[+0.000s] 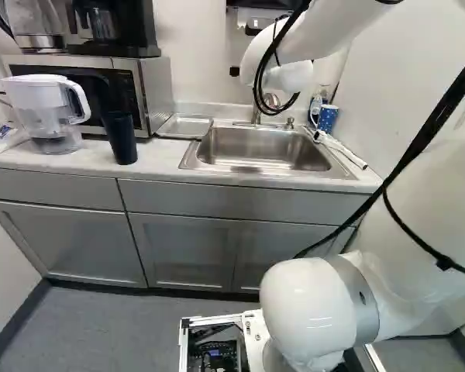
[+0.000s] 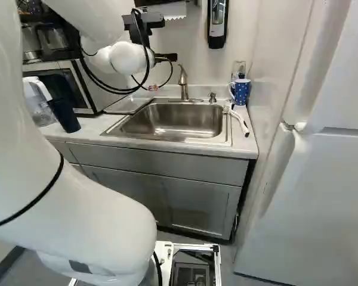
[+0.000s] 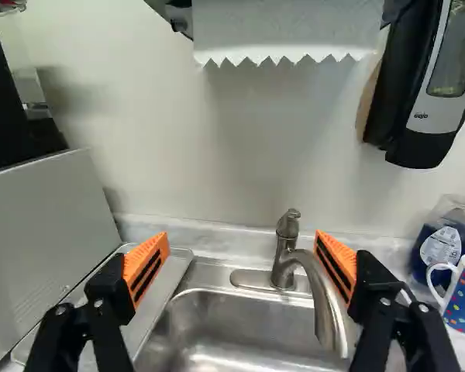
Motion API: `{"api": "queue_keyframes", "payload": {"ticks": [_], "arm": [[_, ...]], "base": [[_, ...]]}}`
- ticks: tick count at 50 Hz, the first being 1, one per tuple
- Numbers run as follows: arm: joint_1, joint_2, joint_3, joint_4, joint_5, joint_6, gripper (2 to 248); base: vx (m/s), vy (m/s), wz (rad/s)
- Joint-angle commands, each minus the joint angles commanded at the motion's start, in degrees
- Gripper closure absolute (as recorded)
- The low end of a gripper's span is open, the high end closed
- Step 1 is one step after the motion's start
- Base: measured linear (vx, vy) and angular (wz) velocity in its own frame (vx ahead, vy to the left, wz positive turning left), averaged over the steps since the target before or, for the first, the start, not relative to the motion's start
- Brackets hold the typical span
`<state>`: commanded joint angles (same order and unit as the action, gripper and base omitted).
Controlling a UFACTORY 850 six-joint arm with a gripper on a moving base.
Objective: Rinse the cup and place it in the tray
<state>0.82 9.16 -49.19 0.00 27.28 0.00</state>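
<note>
Two orange pads (image 3: 147,263) wide apart, tool (image 2: 167,58) released, faucet (image 3: 283,262) and sink (image 3: 225,322) ahead

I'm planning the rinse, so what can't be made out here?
- Inside of the cup: too small in base views; the wrist view's edge cuts it off.
- Part of the bottle: behind the cup, all views.
- Near floor of the sink: behind its front edge, base views; cut off, wrist view.
</note>
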Motion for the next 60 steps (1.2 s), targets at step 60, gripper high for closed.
{"api": "queue_keyframes", "payload": {"ticks": [60], "arm": [[-1.45,-8.43,-8.04,1.58,-5.30,0.00,3]], "base": [[0.000,0.000,0.000]]}}
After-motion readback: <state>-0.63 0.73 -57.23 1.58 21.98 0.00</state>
